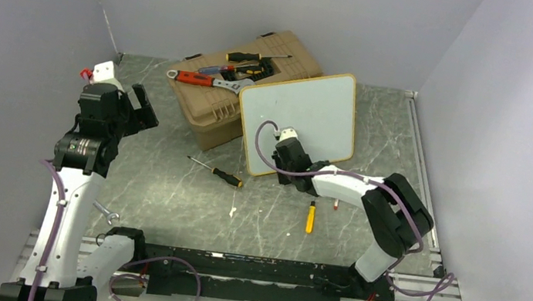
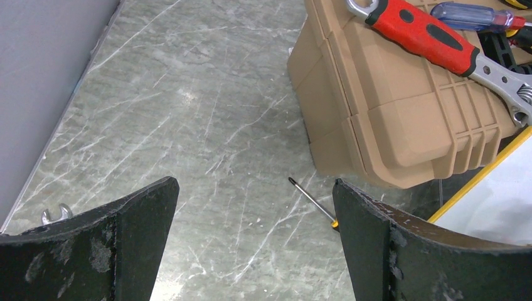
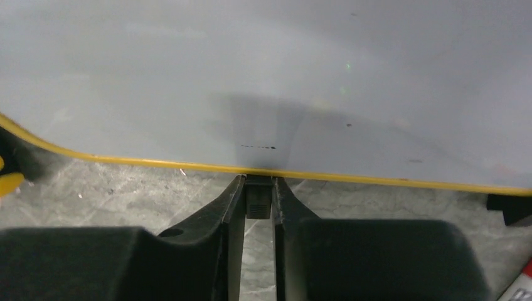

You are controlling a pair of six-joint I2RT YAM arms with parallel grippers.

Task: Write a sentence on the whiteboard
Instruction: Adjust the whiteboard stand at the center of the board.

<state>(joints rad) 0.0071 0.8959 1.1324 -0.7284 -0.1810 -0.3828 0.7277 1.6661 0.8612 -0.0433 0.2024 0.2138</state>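
Observation:
The whiteboard [image 1: 307, 117] stands tilted against the tan toolbox [image 1: 209, 116], its white face blank. No red sentence shows on it; in the right wrist view the board [image 3: 263, 75] carries only a tiny dark mark. My right gripper [image 1: 285, 144] is at the board's lower edge. In the right wrist view the gripper [image 3: 258, 187] is shut on the board's small black clip foot [image 3: 258, 202]. My left gripper [image 1: 142, 108] hangs open and empty above the floor left of the toolbox; in its wrist view the gripper [image 2: 254, 185] has its jaws wide apart.
Tools lie on the toolbox lid: a red-handled wrench [image 1: 203, 79] and screwdrivers. A black-and-yellow screwdriver [image 1: 218, 174] lies on the floor by the board. A small yellow tool [image 1: 310, 217] and a red-and-white object [image 1: 335, 203] lie under the right arm. A spanner [image 1: 106, 213] lies near left. Walls stand close around.

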